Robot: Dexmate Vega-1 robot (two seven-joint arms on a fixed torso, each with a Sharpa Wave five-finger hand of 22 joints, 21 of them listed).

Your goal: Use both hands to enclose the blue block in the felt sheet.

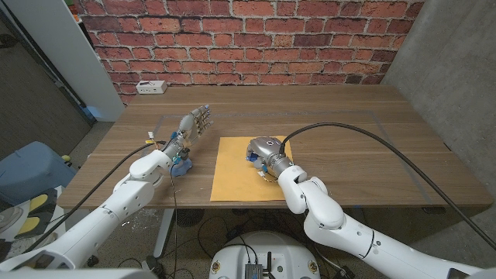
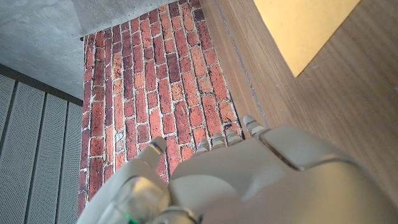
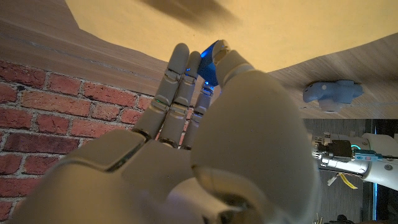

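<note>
**Blue block pinched over the felt by the right hand**

Head view: one felt sheet (image 1: 248, 167), mustard yellow, is seen spread flat on one wooden table (image 1: 356, 124). One white box (image 1: 151, 87) is seen at the far edge of the table, against the brick wall; no writing on it can be read. The right hand (image 1: 262, 150) is held over the far part of the sheet, with a trace of blue under its fingers. The left hand (image 1: 194, 122) is raised beside the sheet, well apart from the right hand, its fingers spread and nothing held.

Left wrist view: the back of the left hand (image 2: 261, 180) is shown, with its fingertips (image 2: 249, 123) extended and touching nothing; one corner of the felt sheet (image 2: 305, 28) is seen beyond them.

Right wrist view: one blue block (image 3: 208, 62) is pinched between the thumb and fingers (image 3: 180, 68) of the right hand (image 3: 205, 137), just over the felt sheet (image 3: 298, 31). No labels can be read.
</note>
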